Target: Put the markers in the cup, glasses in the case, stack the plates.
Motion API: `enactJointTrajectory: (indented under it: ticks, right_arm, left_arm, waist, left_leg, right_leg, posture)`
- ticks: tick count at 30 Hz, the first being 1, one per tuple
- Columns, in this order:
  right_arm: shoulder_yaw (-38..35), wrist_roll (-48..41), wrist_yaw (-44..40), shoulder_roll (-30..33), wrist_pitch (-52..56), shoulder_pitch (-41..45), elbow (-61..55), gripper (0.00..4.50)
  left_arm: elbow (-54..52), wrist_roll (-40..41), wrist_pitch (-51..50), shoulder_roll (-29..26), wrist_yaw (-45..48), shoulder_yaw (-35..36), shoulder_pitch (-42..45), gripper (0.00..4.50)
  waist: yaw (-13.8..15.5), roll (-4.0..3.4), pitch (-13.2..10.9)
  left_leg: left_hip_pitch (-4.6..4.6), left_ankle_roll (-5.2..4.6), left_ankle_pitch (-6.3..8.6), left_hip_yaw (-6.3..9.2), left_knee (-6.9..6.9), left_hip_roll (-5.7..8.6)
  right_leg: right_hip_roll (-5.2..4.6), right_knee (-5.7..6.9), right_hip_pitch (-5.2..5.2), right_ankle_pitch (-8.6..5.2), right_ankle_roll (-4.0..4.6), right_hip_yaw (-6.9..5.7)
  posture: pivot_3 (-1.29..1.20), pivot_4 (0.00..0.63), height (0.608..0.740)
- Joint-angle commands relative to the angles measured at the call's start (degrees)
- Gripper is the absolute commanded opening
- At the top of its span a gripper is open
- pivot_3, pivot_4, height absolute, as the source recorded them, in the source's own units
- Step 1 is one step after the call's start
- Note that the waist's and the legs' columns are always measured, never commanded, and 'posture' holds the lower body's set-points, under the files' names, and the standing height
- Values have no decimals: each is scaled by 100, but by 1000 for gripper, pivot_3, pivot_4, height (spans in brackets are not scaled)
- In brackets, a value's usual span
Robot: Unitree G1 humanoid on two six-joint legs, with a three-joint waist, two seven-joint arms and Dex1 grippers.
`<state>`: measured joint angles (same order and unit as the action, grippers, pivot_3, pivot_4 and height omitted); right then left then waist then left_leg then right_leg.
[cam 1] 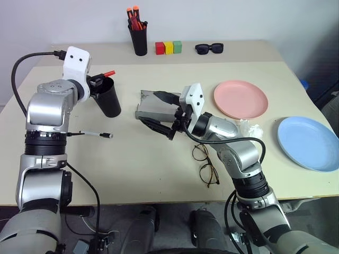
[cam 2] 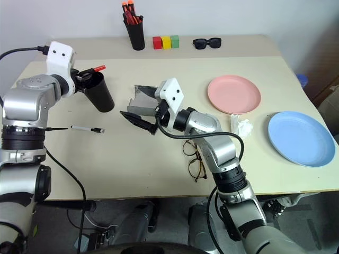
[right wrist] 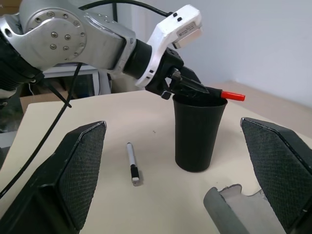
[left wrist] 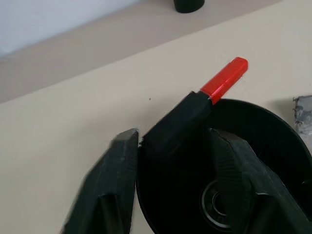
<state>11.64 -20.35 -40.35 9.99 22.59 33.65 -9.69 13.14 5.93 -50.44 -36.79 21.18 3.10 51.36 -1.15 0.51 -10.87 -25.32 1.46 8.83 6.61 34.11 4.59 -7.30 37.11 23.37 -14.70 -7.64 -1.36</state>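
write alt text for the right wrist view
The left tool is closing on a red-capped black marker across the rim of an upright black cup on a beige table. A white marker lies beside the cup, with the right tool's fingers spread wide in the foreground.

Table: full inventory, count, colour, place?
cup: 1, black, left part of table
red-capped marker: 1, black barrel, at left claw over the cup's rim
white marker: 1, black ends, flat on table in front of cup
case: 1, grey, lid open, table centre
glasses: 1, thin dark frame, near front edge, beside right arm
plates: 2, pink and blue, apart, right side
crumpled paper: 1, white, between plates
pen holder: 1, black, orange-tipped markers inside, back
blocks: 3, red, yellow, green, back
sunglasses: 1, black, back
left claw: closing on red-capped marker
right claw: open, near case
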Motion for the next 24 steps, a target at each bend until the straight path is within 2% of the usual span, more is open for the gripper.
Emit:
enactJointTrajectory:
  ticks: [1, 2, 24]
  right_arm:
    - [-7, -10, 3, -32, -132, 7, -142, 4500]
    - [-8, -11, 1, -28, -132, 2, -147, 4500]
    - [23, -11, -29, -16, -122, -12, -144, 4500]
  left_arm:
    - [-89, -35, 123, 1, 49, 13, 125, 462]
    - [-112, -41, 137, 5, 55, 2, 120, 25]
    - [-641, 115, 32, 160, -24, 284, 136, 25]
  waist:
    - [0, 0, 0]
    - [0, 0, 0]
    - [-1, 0, 0]
  left_leg:
    - [0, 0, 0, 0, 0, 0]
    - [1, 0, 0, 0, 0, 0]
    - [0, 0, 0, 0, 0, -1]
  right_leg:
    - [0, 0, 0, 0, 0, 0]
    - [0, 0, 0, 0, 0, 0]
    - [0, 1, 0, 0, 0, 2]
  posture:
    - [0, 150, 740]
    - [0, 150, 740]
    - [0, 150, 740]
